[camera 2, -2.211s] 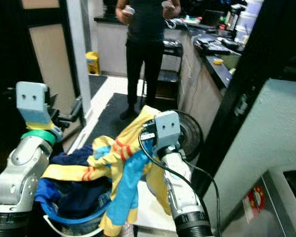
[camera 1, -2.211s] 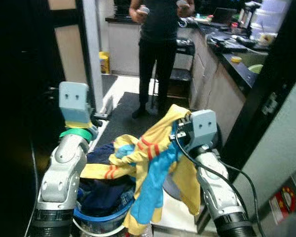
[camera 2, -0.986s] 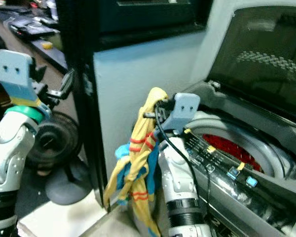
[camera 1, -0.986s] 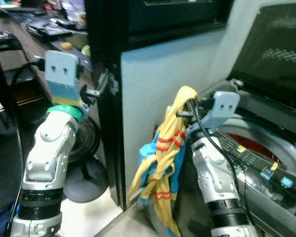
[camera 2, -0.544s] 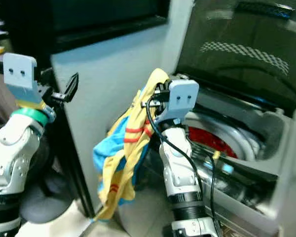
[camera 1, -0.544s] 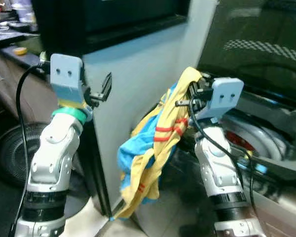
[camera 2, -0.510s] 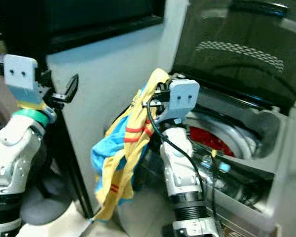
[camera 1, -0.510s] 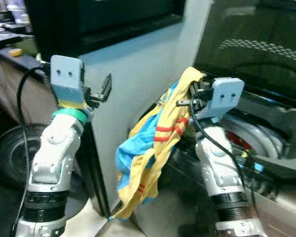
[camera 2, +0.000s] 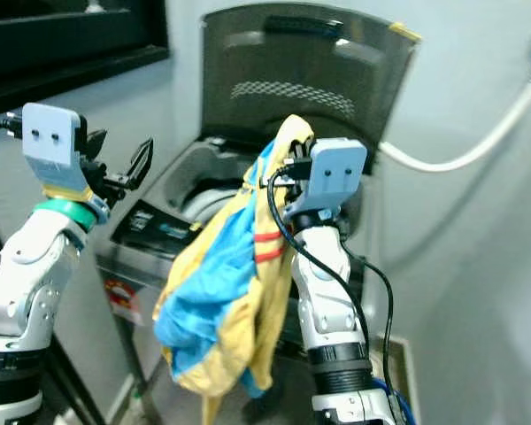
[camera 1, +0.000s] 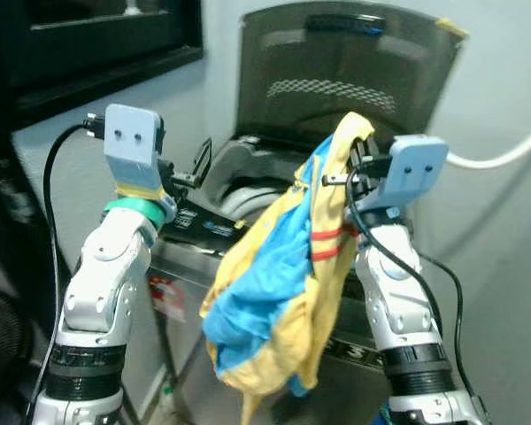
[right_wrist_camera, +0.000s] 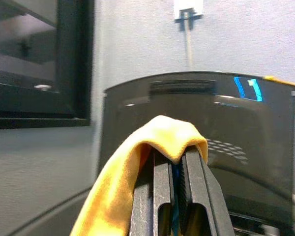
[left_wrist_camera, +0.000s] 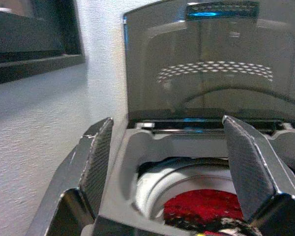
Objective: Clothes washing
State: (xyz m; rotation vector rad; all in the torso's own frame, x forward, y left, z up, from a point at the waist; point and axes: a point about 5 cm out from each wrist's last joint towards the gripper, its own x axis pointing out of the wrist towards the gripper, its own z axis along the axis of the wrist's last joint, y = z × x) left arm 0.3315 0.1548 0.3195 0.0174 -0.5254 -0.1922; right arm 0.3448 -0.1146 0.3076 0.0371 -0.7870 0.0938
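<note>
No words can be read anywhere. The washing machine [camera 1: 248, 190] has a red sticker [camera 1: 164, 295] low on its front and a small blue glowing mark [left_wrist_camera: 204, 13] at the top of its open lid [left_wrist_camera: 214, 64], but only the mark can be made out, as what looks like a number.

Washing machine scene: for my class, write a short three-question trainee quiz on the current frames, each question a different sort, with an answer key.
1. True or false: the washing machine's lid stands raised.
2. Multiple choice: what does the right gripper hold? A) a white towel B) a yellow and blue garment C) a detergent bottle
3. Short answer: how do the fingers of the left gripper stand, and what colour is the item in the drum?

Key
1. True.
2. B; it is draped over the shut fingers and hangs down in front of the machine.
3. Spread open, holding nothing; red.
</note>
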